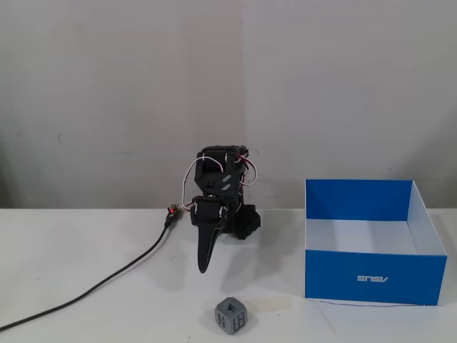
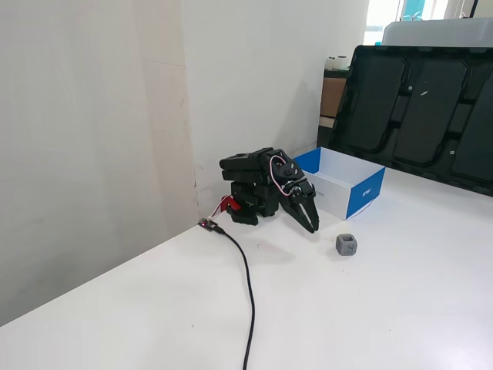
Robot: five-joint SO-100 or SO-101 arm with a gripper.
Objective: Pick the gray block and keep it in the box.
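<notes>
One fixed view faces the gripper (image 1: pixel 203 268) head-on from above table level; another watches from farther off, obliquely beside it (image 2: pixel 313 228). Both share arm, block and box.
</notes>
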